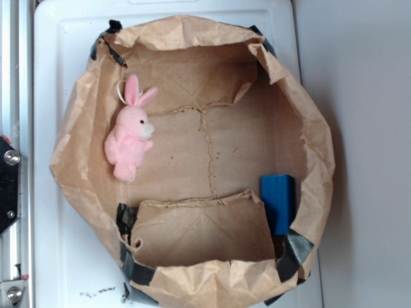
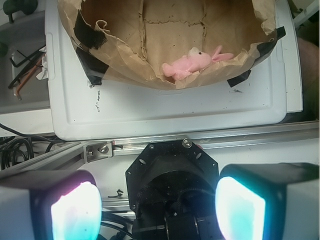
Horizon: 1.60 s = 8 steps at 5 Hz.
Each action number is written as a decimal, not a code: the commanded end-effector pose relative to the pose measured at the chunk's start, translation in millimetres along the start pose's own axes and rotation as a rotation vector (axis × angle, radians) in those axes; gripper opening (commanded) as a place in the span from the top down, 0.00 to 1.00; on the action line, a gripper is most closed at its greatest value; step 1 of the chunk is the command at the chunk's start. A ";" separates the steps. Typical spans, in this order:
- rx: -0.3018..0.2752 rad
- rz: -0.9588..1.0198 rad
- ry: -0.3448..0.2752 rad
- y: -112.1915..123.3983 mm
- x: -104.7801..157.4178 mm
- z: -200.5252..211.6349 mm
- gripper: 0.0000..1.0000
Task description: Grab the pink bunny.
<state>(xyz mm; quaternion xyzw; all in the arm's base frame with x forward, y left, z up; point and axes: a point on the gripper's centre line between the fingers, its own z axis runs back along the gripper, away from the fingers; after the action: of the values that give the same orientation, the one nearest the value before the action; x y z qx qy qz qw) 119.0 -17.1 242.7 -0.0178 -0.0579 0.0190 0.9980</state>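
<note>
Gripper (image 2: 157, 207) gapes beside white tray (image 2: 165, 112) holding bagged pink bunny (image 2: 192, 62).

We note a fluffy plush bunny (image 1: 130, 138), a creased matt paper bag (image 1: 192, 269), and a smooth white tray (image 1: 58, 256).

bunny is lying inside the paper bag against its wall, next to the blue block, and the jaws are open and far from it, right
Not quite. The bunny does lie inside the paper bag against its wall, but the blue block sits at the opposite side of the bag, not next to it; the exterior view shows this. The wrist view shows the gripper with jaws open, well away from the bunny.
</note>
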 end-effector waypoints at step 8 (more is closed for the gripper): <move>0.030 0.033 -0.026 101.2 145.6 -138.6 0.00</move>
<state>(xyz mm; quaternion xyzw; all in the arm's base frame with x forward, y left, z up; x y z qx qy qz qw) 270.6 73.8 101.2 -0.0105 -0.0412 0.0267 0.9987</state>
